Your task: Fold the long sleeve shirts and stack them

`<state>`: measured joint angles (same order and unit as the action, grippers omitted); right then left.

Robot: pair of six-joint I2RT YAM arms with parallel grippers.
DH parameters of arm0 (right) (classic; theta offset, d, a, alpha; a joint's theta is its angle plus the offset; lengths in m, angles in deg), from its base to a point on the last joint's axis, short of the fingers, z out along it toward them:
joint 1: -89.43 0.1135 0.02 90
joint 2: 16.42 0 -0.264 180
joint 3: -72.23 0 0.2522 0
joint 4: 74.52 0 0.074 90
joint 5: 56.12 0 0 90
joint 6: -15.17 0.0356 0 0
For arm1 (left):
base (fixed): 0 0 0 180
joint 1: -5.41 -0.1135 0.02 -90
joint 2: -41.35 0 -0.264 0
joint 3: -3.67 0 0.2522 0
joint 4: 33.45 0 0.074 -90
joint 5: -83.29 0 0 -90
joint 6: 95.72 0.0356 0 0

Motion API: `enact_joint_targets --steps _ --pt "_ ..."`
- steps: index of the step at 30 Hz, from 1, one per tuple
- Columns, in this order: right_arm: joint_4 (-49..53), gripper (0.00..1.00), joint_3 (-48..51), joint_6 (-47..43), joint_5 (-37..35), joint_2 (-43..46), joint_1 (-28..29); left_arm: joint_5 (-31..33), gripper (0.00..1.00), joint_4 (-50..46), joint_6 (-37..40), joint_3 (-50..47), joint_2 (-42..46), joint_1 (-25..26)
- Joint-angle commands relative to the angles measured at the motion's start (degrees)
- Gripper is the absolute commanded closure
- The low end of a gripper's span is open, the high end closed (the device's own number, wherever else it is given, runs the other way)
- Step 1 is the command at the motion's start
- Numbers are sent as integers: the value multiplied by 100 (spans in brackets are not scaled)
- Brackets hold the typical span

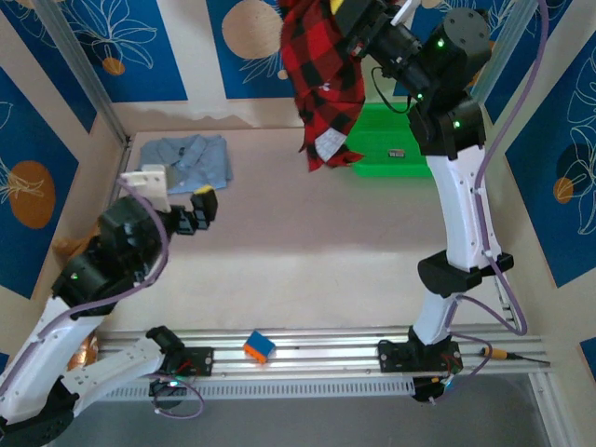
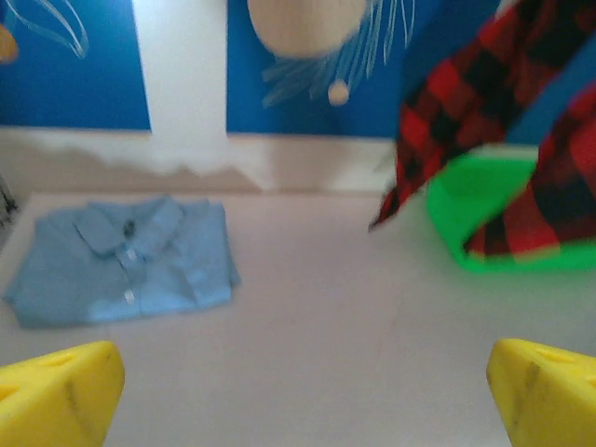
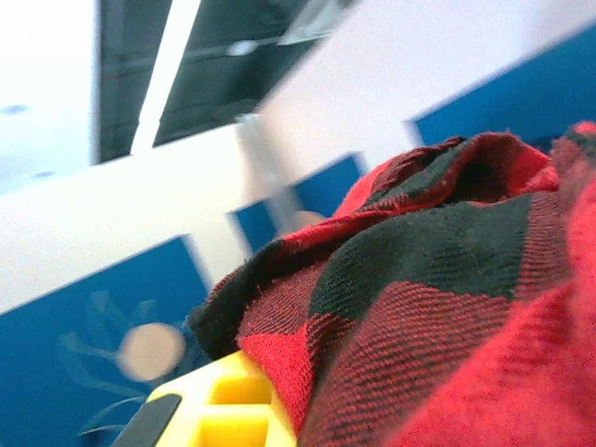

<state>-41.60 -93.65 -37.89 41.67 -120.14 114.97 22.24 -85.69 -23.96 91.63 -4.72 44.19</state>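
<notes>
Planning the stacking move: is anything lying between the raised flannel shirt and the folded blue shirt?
Nothing visible does. The flannel shirt hangs from the right tool above the green bin, and the table between it and the blue shirt is bare. The left tool hovers open nearer the arms' bases, off that line.

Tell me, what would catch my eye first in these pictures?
The red-and-black checked flannel shirt dangles high over the far side of the table, bunched in the right gripper, in front of a bright green bin. At the far left, a light blue shirt lies folded flat, and the left gripper hovers open and empty on its near side.
</notes>
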Motion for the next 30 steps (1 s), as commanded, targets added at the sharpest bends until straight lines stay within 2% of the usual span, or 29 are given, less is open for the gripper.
enact_joint_targets --steps 1,3,6,11,14,15,16,17,18,20,24,30 --pt "415 100 -246 504 323 -107 91 250 0 -430 277 576 -117 -132" --pt "456 100 256 661 401 27 117 261 0 -631 238 704 -124 -153" --pt "722 100 1319 397 243 348 236 313 0 -968 74 625 -21 -162" --pt "947 100 3536 -129 -343 608 150 10 0 -1362 -227 -36 152 -177" --pt "1017 100 4399 -313 -535 375 -148 -256 0 -1373 -333 -572 77 -175" --pt "1146 94 4558 -393 -605 235 -239 -449 0 -1276 -371 -791 17 -174" --pt "1316 81 4637 -459 -660 109 -294 -682 0 -1165 -380 -974 -55 -178" --pt "1536 61 4684 -505 -636 -42 -334 -911 0 -1043 -434 -1182 -159 -170" --pt "1757 54 4710 -552 -551 -143 -364 -1062 0 -950 -496 -1369 -267 -170" --pt "2001 46 4980 -770 -682 -156 -309 -1432 0 -713 -613 -1793 -531 -160" --pt "1955 26 6109 -918 -1244 603 -149 -2141 0 -327 -885 -2440 -780 -50" --pt "2344 21 7703 -834 -1943 1749 298 -2561 0 -204 -1158 -2936 -891 669"
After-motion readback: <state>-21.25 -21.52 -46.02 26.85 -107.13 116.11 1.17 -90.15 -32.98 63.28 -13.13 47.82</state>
